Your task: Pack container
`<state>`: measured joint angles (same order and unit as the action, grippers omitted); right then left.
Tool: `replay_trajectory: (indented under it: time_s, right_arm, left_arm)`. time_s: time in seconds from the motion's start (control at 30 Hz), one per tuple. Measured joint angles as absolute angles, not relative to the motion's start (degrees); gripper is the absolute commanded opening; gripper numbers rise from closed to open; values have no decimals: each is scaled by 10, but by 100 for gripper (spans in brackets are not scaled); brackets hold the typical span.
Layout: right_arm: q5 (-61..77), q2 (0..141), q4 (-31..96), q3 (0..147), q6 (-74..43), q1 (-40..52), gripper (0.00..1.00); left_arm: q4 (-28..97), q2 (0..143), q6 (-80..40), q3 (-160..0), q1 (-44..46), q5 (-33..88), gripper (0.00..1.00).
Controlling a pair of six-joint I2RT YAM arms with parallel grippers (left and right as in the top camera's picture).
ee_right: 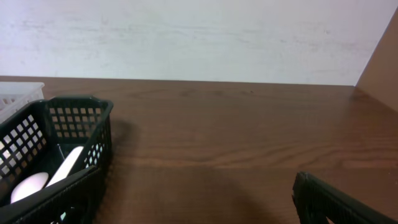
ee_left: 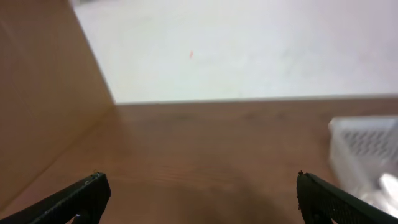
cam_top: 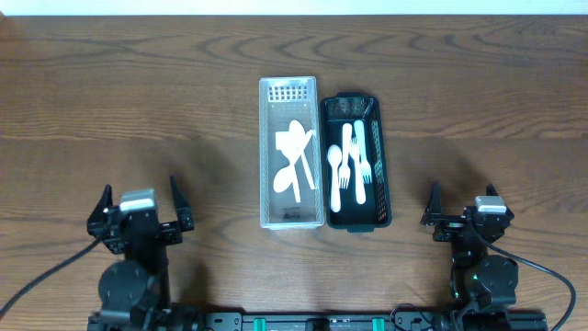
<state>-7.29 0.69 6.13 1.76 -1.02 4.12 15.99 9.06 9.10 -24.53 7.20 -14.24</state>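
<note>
The white basket (cam_top: 265,156) and the black basket (cam_top: 387,156) stand side by side in the middle of the table (cam_top: 110,92), and their long walls touch or almost touch. The white one is on the left and holds spoons (cam_top: 294,158). The black one is on the right and holds forks (cam_top: 354,164). The long axis of both baskets runs from the near edge to the far edge, and most of the cutlery lies along the same line. No loose piece is visible on the wood, so I cannot say surely which basket is to be packed, or with what. The right gripper (cam_top: 462,199) waits at the near edge, right of the black basket, with its fingers wide apart and nothing between them. Its camera shows the corner of this basket (ee_right: 62,124) ahead on the left. The left gripper (cam_top: 141,195) is also at the near edge, fingers equally spread and empty, but well apart from the white basket (ee_left: 367,146). I judge the right arm is nearer. Each arm must reach forward and inward.
</note>
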Motion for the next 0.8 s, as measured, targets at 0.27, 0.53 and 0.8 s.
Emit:
replay_trajectory:
  time_s: [0.27, 0.53, 0.8]
  right_arm:
    - [-73, 7, 61, 18, -10, 41, 99]
    - [-73, 7, 61, 18, -10, 41, 99]
    - [-72, 7, 61, 17, -10, 41, 99]
  left_arm:
    - [5, 11, 73, -112, 72, -76, 98]
    - [-44, 6, 58, -33, 72, -58, 98]
    - [9, 6, 24, -10, 72, -47, 98]
